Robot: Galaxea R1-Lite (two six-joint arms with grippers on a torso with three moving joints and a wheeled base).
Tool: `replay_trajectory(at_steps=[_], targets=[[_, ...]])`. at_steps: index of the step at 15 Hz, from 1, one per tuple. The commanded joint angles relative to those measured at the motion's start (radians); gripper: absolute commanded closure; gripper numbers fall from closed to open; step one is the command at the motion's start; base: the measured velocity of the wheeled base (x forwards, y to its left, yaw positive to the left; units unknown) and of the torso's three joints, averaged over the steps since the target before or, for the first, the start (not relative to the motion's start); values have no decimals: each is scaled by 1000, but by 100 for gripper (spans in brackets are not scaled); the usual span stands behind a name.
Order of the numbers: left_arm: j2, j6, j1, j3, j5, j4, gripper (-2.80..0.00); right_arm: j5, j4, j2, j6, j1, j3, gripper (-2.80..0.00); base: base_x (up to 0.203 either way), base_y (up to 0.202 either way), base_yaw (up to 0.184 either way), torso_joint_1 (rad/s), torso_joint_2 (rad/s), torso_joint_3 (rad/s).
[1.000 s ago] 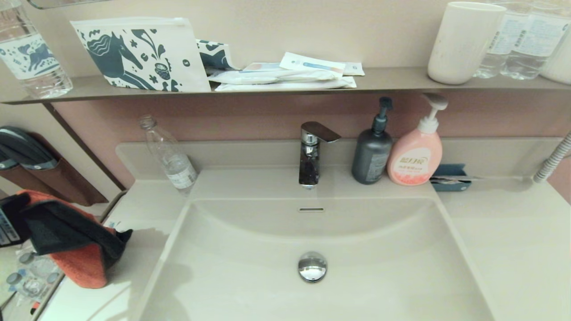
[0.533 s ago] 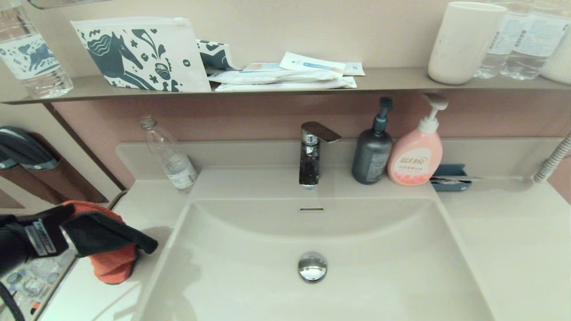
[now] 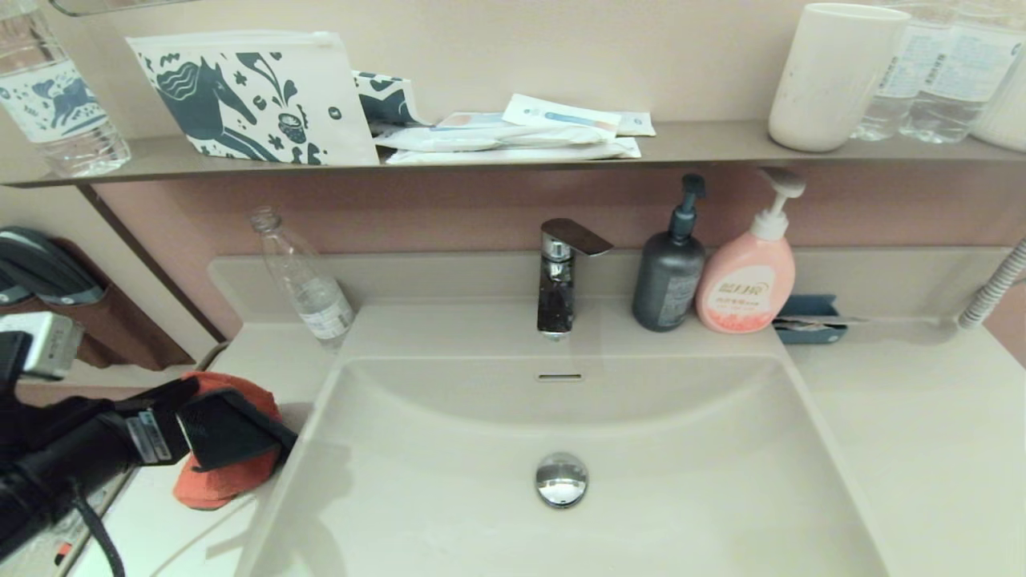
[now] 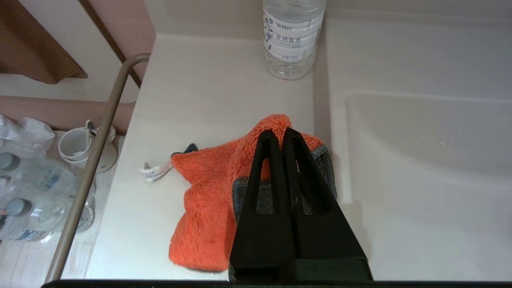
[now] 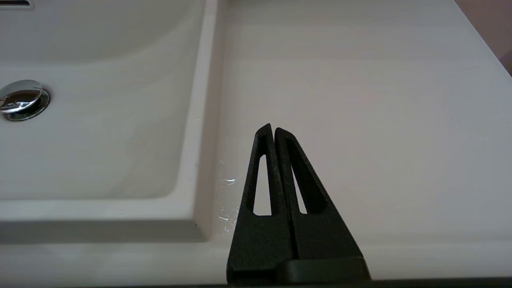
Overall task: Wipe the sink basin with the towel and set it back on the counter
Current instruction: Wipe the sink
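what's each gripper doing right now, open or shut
Left gripper: shut on the towel, over the counter left of the sink basin.
Right gripper: shut, holding nothing, parked over the counter right of the basin.

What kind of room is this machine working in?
Most likely a bathroom, perhaps a hotel's. A sink basin with a chrome faucet is set into a vanity counter, pump bottles of soap stand beside the faucet, and a wall shelf above holds a cup and toiletry packets.
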Motion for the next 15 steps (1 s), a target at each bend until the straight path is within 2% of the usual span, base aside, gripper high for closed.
replay_trajectory(at_steps=[1, 6, 8, 9, 10, 15], targets=[[127, 2, -1, 15, -4, -81, 0, 0, 1, 2, 0, 0, 0, 0, 0, 0, 0, 0, 0, 0], [296, 5, -41, 50, -2, -294, 0, 0, 1, 2, 0, 0, 0, 0, 0, 0, 0, 0, 0, 0], [332, 29, -40, 57, 1, -369, 0, 0, 1, 2, 0, 0, 0, 0, 0, 0, 0, 0, 0, 0], [328, 35, -40, 54, 1, -372, -252, 0, 1, 2, 0, 0, 0, 0, 0, 0, 0, 0, 0, 0], [324, 36, -42, 54, 2, -373, -280, 0, 1, 2, 0, 0, 0, 0, 0, 0, 0, 0, 0, 0], [289, 39, -41, 55, 13, -368, -280, 0, 1, 2, 0, 0, 0, 0, 0, 0, 0, 0, 0, 0]])
